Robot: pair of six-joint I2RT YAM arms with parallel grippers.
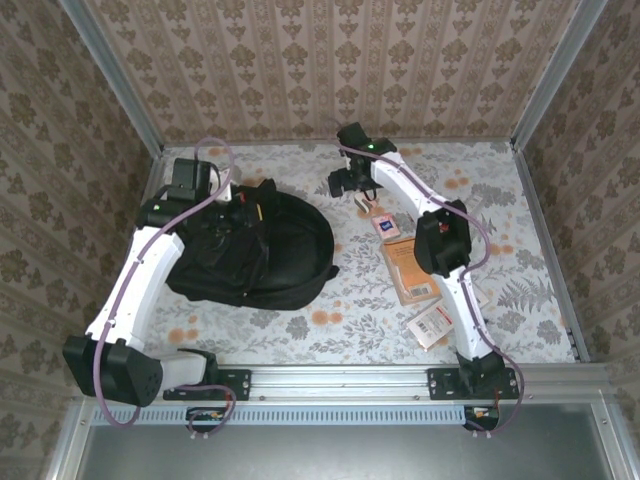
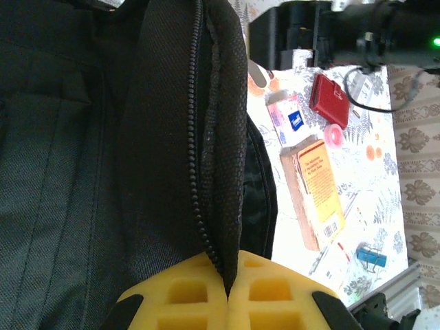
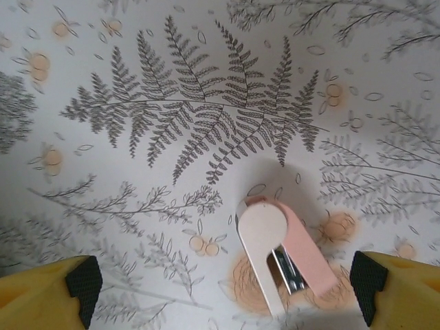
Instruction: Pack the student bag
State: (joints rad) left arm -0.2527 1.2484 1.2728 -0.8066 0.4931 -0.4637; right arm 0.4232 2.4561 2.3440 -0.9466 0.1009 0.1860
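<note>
One backpack [image 1: 250,250] (black), one orange book [image 2: 317,189], one red wallet [image 2: 330,101], one pink stapler [image 3: 282,258], one blue clip [image 2: 371,257].

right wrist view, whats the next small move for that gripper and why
Probably lower the right gripper and close on the pink and white stapler-like item. Its jaws stand open and the item lies on the table beneath them, a little right of centre, so a slight rightward shift may help. The left gripper is shut on the student bag at its zipper edge.

Student bag [image 1: 255,250] left of book [image 1: 406,276]
</note>
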